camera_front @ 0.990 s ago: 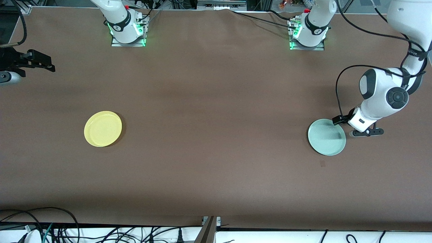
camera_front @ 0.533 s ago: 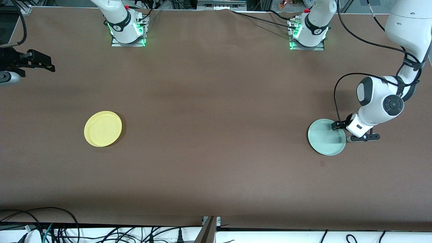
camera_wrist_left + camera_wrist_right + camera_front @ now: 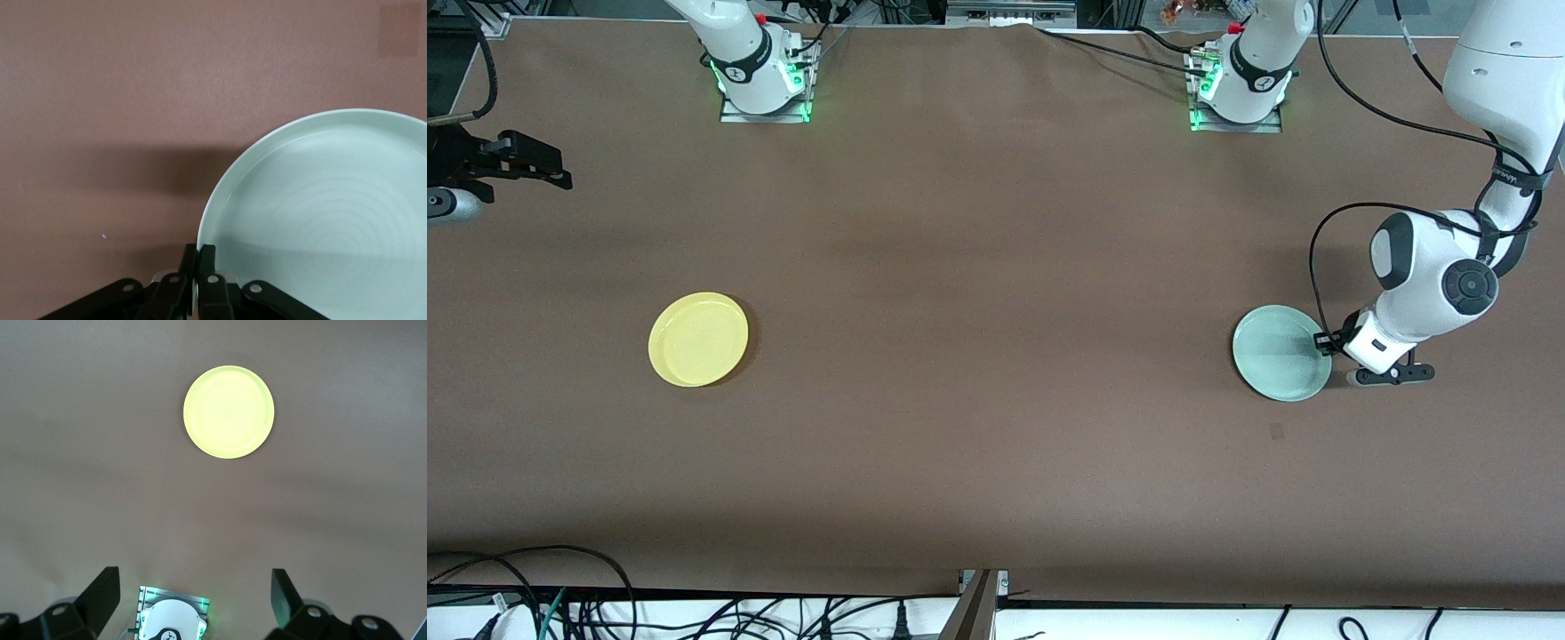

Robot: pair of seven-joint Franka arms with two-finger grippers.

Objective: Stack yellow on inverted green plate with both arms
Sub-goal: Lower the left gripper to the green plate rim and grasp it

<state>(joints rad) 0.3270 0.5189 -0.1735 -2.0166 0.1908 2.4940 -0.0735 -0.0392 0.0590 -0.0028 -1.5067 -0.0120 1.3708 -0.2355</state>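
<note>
Since a second ago, the left gripper [image 3: 1323,341] has pinched shut on the green plate's [image 3: 1276,354] rim and nudged it slightly; the plate sits rim-up near the left arm's end of the brown table [image 3: 996,267]. Step in hand: gripping green to flip it. Next calls for lifting and turning it over. Yellow [image 3: 698,339] lies untouched toward the right arm's end. The right gripper [image 3: 193,600] waits above with fingers spread. Cables trail along the table's near edge.

We see even overhead light, soft shadows on the brown table [image 3: 996,356], and sharp, glare-free views.
</note>
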